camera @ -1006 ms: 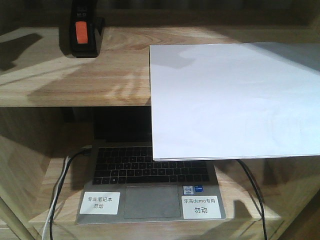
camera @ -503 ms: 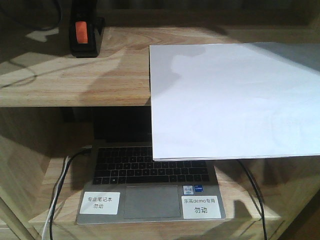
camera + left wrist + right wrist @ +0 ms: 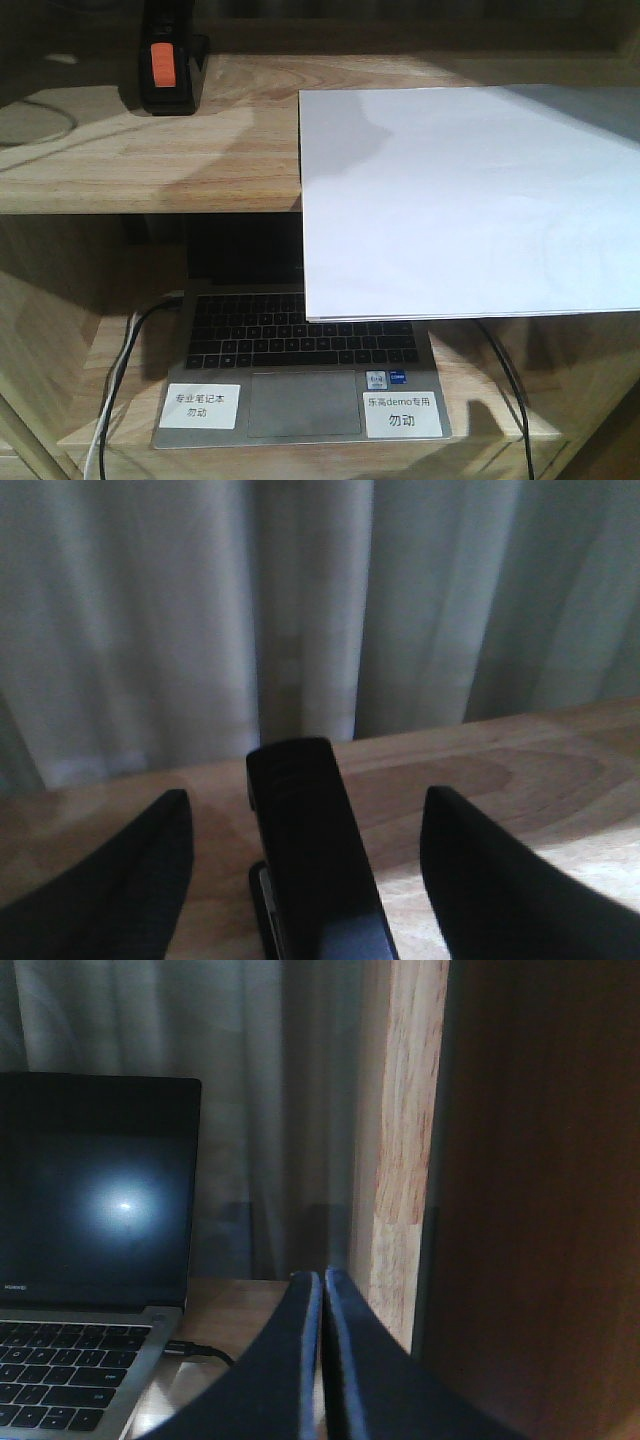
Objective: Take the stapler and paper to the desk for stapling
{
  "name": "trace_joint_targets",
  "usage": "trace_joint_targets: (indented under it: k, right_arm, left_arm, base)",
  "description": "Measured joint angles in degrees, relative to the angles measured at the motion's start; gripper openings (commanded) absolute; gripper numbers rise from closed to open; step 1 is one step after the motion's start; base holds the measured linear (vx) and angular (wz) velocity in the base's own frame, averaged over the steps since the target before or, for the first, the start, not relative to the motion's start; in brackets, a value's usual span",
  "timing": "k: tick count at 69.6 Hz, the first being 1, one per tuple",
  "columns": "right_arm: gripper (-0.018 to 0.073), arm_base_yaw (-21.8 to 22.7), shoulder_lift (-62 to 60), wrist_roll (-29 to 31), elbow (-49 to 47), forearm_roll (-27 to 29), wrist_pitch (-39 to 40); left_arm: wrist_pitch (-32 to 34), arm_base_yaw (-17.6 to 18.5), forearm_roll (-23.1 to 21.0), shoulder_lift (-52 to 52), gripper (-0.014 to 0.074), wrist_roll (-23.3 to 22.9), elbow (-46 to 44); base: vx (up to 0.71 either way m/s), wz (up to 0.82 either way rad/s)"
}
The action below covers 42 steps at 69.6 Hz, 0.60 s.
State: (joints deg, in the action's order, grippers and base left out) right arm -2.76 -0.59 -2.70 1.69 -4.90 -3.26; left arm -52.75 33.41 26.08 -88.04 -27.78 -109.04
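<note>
The black stapler (image 3: pixel 165 65) with its orange patch stands at the back left of the upper light-wood shelf. In the left wrist view the stapler (image 3: pixel 312 860) lies lengthwise between the fingers of my left gripper (image 3: pixel 305 793). That gripper is open, with a gap on each side and no contact. The white paper (image 3: pixel 470 200) rests on the right of the same shelf and overhangs its front edge. My right gripper (image 3: pixel 322 1276) is shut with nothing seen between its fingers, low beside a wooden upright. The desk is out of view.
An open laptop (image 3: pixel 300 350) with two white labels sits on the lower shelf, under the paper's overhang; its screen (image 3: pixel 95 1190) is left of my right gripper. Cables (image 3: pixel 120 370) run along both its sides. A shelf upright (image 3: pixel 405 1140) stands close by on the right. Grey curtain (image 3: pixel 300 610) hangs behind the shelf.
Shadows on the upper shelf's left side have shifted and thinned. The stapler, the paper and the laptop have not moved.
</note>
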Motion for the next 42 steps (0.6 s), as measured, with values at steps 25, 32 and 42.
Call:
trace_joint_targets:
  k: [25,32,42]
  right_arm:
    - [-0.001,0.0,0.0,0.0,0.0,0.0,0.0]
    - [-0.001,0.0,0.0,0.0,0.0,0.0,0.0]
    - [-0.001,0.0,0.0,0.0,0.0,0.0,0.0]
  left_arm:
    - [-3.69,0.04,-0.05,-3.65,0.0472,-0.55,-3.02]
    - [-4.01,0.04,-0.05,-4.46,0.0472,-0.6,-3.32]
    - [-4.64,0.04,-0.05,-6.08,0.0472,-0.6,-3.31]
  base:
    - [0.0,0.0]
    - [0.0,0.0]
    - [0.0,0.0]
